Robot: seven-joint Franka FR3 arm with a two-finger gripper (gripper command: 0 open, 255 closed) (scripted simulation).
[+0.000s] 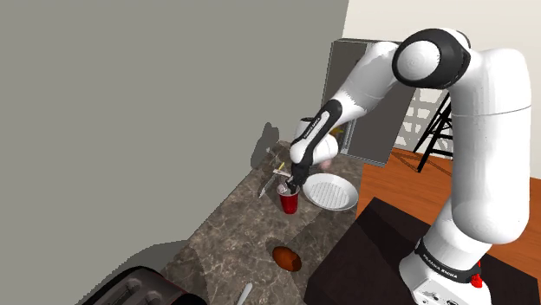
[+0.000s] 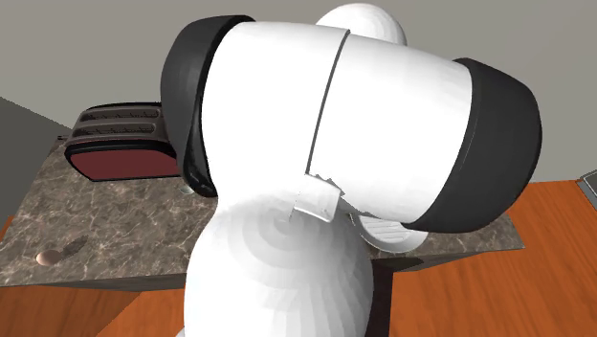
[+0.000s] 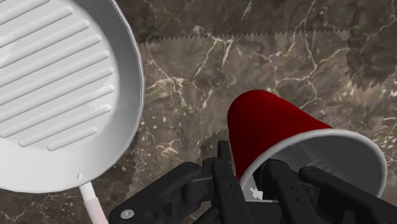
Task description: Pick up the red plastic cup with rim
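Observation:
The red cup [image 1: 289, 202], white inside with a white rim, sits on or just above the dark marbled counter [image 1: 234, 234], beside a white pan. My black gripper [image 1: 291, 184] comes down onto its top. In the wrist view, the cup [image 3: 267, 124] tilts away from the hand. One finger [image 3: 219, 175] lies against the outside of the red wall, and the other finger [image 3: 283, 181] is inside the mouth. The gripper [image 3: 251, 183] is shut on the rim wall. The second exterior view is mostly blocked by the white arm.
A white ribbed grill pan [image 1: 330, 191] [image 3: 57, 89] lies right beside the cup. A pale utensil [image 1: 267, 184] lies on its other side. An orange-brown object [image 1: 287, 257] and a dark red toaster [image 2: 120, 144] sit farther along the counter. A grey cabinet [image 1: 377, 130] stands at the counter's end.

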